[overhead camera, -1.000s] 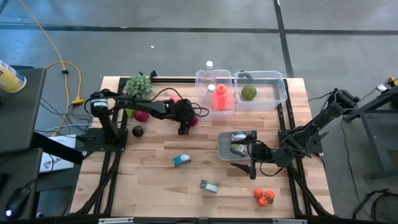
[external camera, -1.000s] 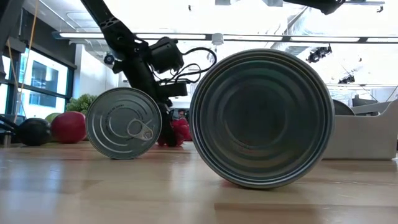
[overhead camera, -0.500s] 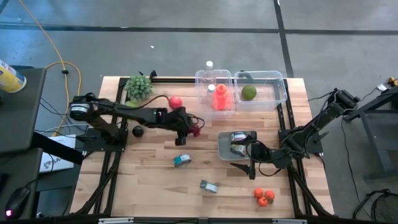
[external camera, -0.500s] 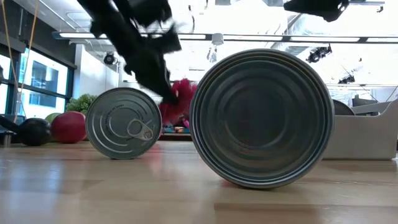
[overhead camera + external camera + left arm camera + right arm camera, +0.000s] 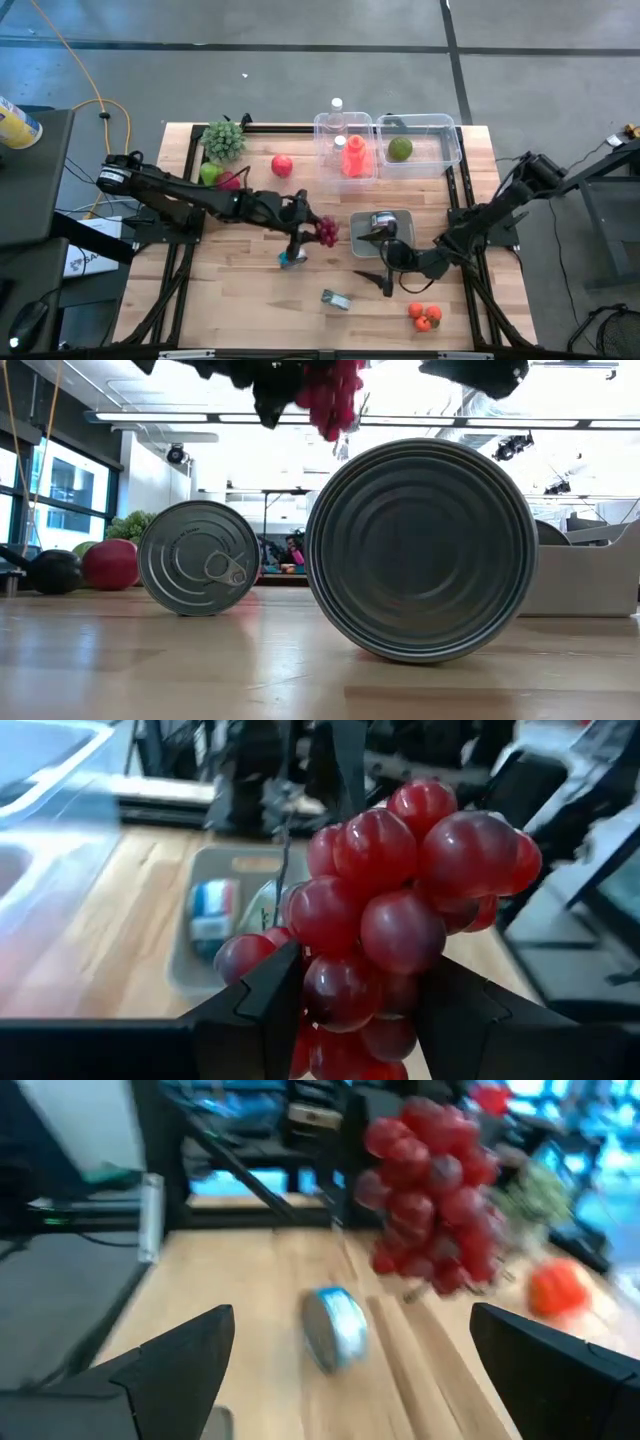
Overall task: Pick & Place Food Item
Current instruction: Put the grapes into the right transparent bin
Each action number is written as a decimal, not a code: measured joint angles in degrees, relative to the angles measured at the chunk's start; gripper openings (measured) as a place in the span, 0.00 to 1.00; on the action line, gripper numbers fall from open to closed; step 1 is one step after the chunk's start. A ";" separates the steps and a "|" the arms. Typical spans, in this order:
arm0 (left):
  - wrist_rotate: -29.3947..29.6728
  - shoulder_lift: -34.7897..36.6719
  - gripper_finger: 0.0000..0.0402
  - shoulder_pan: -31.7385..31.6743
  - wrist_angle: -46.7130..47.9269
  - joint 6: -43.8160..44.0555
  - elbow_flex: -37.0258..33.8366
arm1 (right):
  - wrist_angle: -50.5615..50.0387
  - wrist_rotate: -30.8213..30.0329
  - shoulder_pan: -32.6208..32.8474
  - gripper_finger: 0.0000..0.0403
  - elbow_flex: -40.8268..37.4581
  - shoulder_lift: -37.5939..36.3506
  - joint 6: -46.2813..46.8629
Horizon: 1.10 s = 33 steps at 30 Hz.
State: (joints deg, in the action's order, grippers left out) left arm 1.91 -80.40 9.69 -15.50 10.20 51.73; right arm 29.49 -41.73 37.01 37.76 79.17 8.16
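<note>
Glossy red grape bunch [image 5: 400, 910] clamped in left gripper [image 5: 360, 1010], above table.

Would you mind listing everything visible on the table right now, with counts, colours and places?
Grapes: one red bunch, held above the table's middle.
Cans: two, silver, lying on the near half of the table.
Grey tray: one, right of centre, holding two cans.
Clear bins: two, at the far edge; orange bottle, green fruit inside.
Apples: two red, far left-centre and far left.
Tomatoes: orange cluster, near right.
Left gripper: shut on the grapes.
Right gripper: open, beside the tray.
</note>
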 joint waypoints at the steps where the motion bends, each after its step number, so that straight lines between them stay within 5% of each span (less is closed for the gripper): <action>1: -0.02 0.00 0.39 0.68 -0.92 0.24 0.02 | 2.61 1.20 0.01 0.97 0.00 0.77 -2.21; 8: 0.18 -0.11 0.39 4.57 -3.03 -0.12 0.02 | 16.72 1.17 -0.51 0.97 0.00 5.07 -18.87; 13: 1.68 -1.16 0.39 5.87 -4.34 -0.75 0.08 | 24.88 2.37 -3.86 0.97 0.02 7.54 -20.47; 19: 1.69 -3.27 0.39 5.36 -5.03 -0.81 0.11 | 29.98 18.75 -7.28 0.97 1.09 11.44 -25.62; 33: 0.93 -3.85 0.39 5.10 -4.55 -2.96 0.11 | 29.78 12.69 -8.17 0.82 5.11 15.11 -32.52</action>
State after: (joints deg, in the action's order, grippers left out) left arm 2.84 -84.25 14.79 -20.05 7.24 51.83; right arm 59.27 -29.04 28.84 42.87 94.28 -24.36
